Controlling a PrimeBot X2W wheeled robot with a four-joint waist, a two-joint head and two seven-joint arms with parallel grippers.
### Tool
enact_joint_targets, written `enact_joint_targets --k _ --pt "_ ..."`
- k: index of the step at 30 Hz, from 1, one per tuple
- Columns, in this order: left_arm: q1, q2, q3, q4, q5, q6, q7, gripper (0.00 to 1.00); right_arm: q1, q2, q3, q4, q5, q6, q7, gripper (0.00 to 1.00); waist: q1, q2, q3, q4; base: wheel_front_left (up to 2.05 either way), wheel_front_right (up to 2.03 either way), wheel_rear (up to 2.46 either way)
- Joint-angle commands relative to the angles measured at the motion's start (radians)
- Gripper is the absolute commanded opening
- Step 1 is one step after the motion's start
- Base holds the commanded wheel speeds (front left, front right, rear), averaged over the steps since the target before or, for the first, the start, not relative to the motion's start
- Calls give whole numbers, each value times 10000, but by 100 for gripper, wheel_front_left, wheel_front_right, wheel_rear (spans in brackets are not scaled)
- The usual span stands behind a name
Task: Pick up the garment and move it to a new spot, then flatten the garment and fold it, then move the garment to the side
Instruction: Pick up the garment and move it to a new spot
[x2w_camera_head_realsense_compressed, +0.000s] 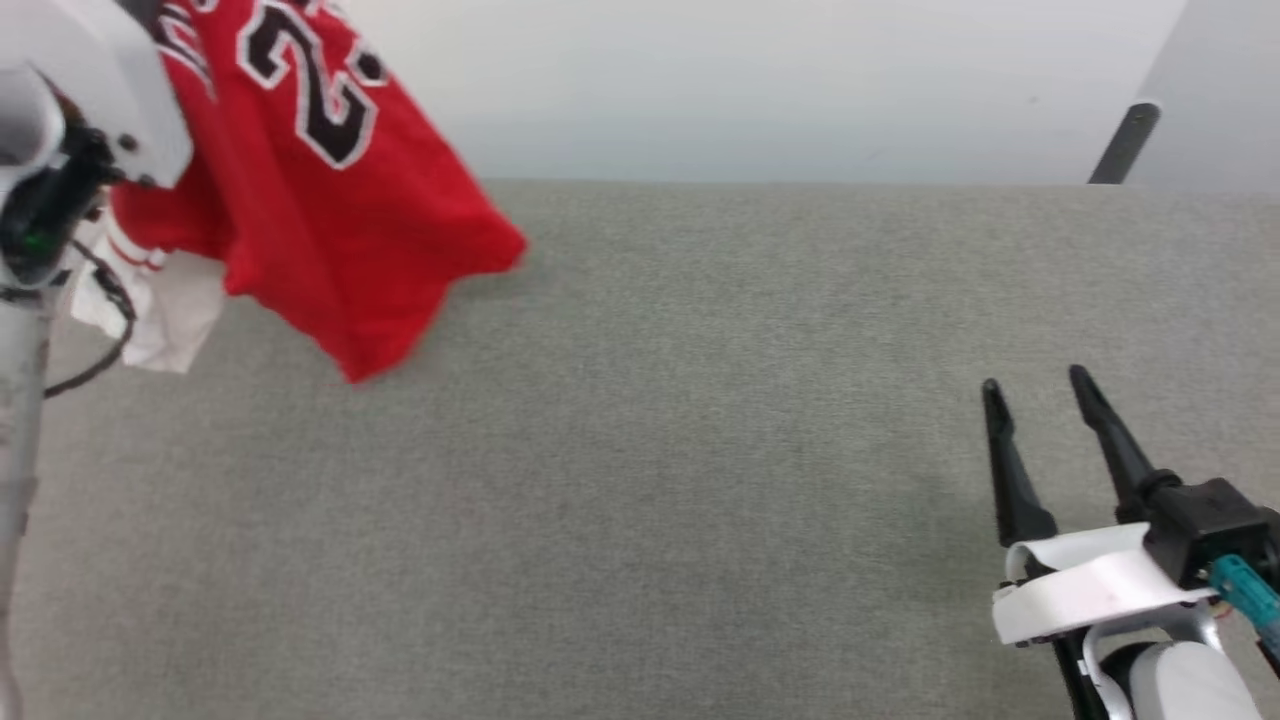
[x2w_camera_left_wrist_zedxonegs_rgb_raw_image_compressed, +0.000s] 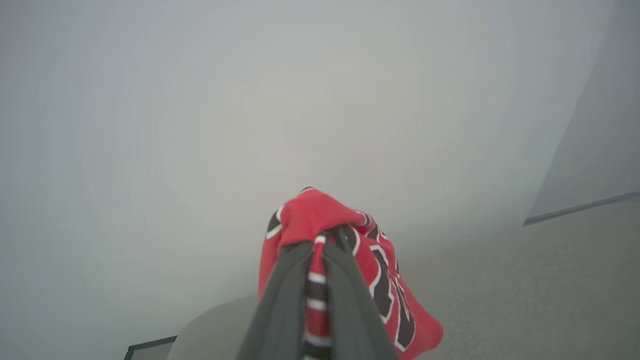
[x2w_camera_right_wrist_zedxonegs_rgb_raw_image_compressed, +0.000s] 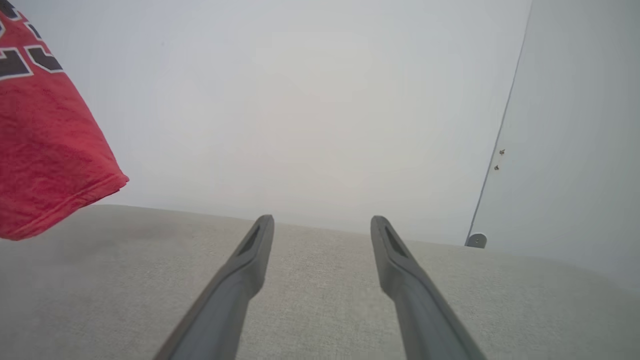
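The garment (x2w_camera_head_realsense_compressed: 330, 190), a red jersey with black white-outlined numbers and a white sleeve, hangs in the air over the far left of the grey table (x2w_camera_head_realsense_compressed: 700, 450). My left gripper (x2w_camera_left_wrist_zedxonegs_rgb_raw_image_compressed: 320, 240) is shut on its striped trim, and red cloth bunches over the fingertips. The garment (x2w_camera_left_wrist_zedxonegs_rgb_raw_image_compressed: 395, 300) drapes down past the fingers. In the head view my pale left wrist housing covers the held part. At the lower right my right gripper (x2w_camera_head_realsense_compressed: 1035, 385) stands open and empty above the table. From the right wrist view the gripper (x2w_camera_right_wrist_zedxonegs_rgb_raw_image_compressed: 322, 220) has a wide gap, and the garment's hem (x2w_camera_right_wrist_zedxonegs_rgb_raw_image_compressed: 45, 165) hangs at the left.
The grey cloth-covered table ends at a far edge (x2w_camera_head_realsense_compressed: 800, 182) against a pale wall. A dark pole (x2w_camera_head_realsense_compressed: 1125, 140) leans at the far right. A dark cable (x2w_camera_head_realsense_compressed: 100, 330) loops beside my left arm.
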Motion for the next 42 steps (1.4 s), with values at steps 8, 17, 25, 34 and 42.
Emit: enact_joint_targets --k 8,17,25,34,42 --pt "559 -452 -578 -1745 -644 84 930 0 396 22 -1268 -126 -162 1 -126 100 0 -1 -72 -859 0 0 0" --pt "1448 -1025 -1375 -3199 -900 405 1863 0 417 24 -2137 -136 -166 1 -209 100 0 -1 196 -1672 0 0 0" --pt "2747 -1326 -2316 -3714 -818 478 2156 0 390 28 -1999 102 142 1 -408 100 0 -1 568 -2127 0 0 0" --pt "4038 -1586 -3470 -3567 -951 243 2227 0 158 25 -1688 435 336 1 -555 100 0 -1 823 -2230 0 0 0" --pt "4484 -1870 -4187 -3245 -1034 122 2013 34 72 25 -1415 648 298 1 -596 100 0 -1 730 -2100 0 0 0"
